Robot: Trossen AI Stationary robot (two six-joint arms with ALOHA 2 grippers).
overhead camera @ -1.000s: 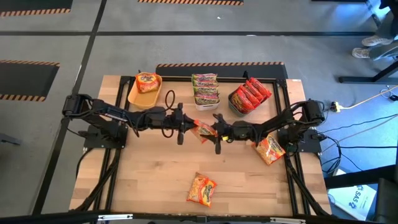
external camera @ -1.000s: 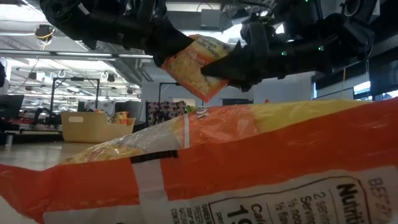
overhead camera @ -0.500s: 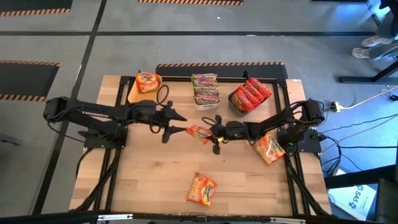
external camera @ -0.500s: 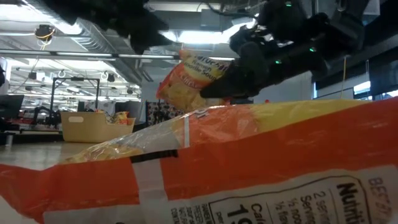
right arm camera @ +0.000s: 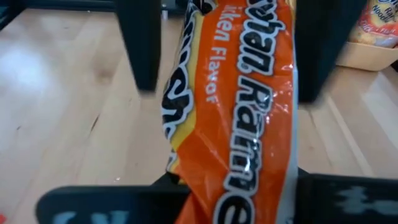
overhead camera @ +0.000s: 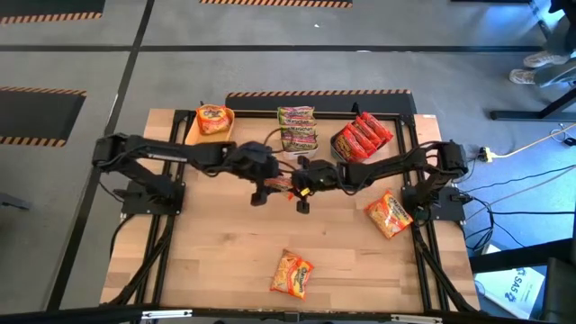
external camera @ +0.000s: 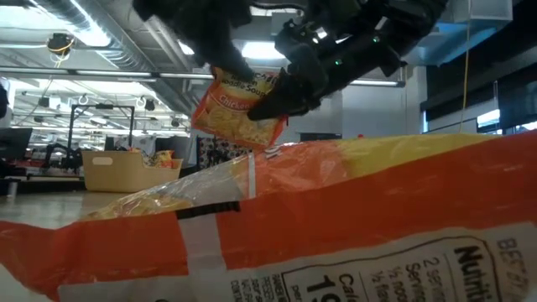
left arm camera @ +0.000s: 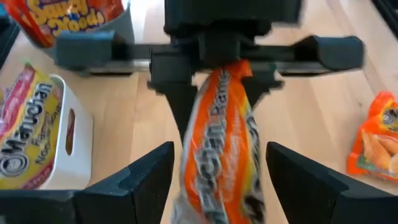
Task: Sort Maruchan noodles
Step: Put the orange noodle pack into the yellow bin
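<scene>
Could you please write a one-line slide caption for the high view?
Left gripper and right gripper meet mid-table over an orange noodle packet, with sorted packets in three bins behind and two orange packets loose.

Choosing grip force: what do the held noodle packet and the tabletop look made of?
The orange packet, between the right tool and the left tool, looks like glossy thin plastic film: highlights, creases. The table looks like pale matte wood: visible plank grain.
</scene>
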